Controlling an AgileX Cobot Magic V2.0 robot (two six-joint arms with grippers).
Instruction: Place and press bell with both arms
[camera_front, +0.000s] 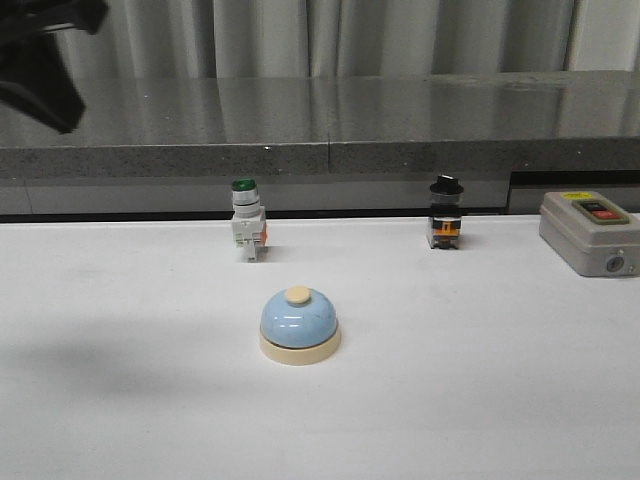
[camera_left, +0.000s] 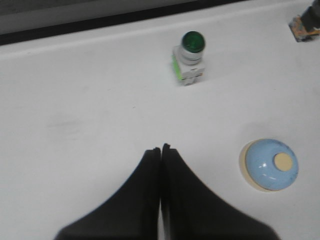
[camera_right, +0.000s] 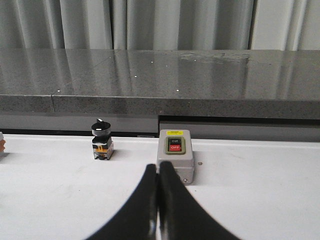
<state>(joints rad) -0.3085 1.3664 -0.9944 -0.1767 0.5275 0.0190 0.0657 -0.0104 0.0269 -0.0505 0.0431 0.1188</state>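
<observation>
The bell (camera_front: 299, 324), a light-blue dome on a cream base with a cream top button, stands on the white table near the middle. It also shows in the left wrist view (camera_left: 270, 165). My left gripper (camera_left: 161, 149) is shut and empty, high above the table to the left of the bell. Part of the left arm (camera_front: 45, 55) shows blurred at the top left of the front view. My right gripper (camera_right: 158, 166) is shut and empty, high over the table, pointing at the grey box. The bell is out of the right wrist view.
A green-capped white pushbutton switch (camera_front: 246, 220) (camera_left: 189, 59) stands behind the bell. A black knob switch (camera_front: 446, 213) (camera_right: 102, 139) stands at the back right. A grey box with red button (camera_front: 587, 232) (camera_right: 175, 155) sits far right. A grey stone ledge (camera_front: 330, 130) runs behind the table.
</observation>
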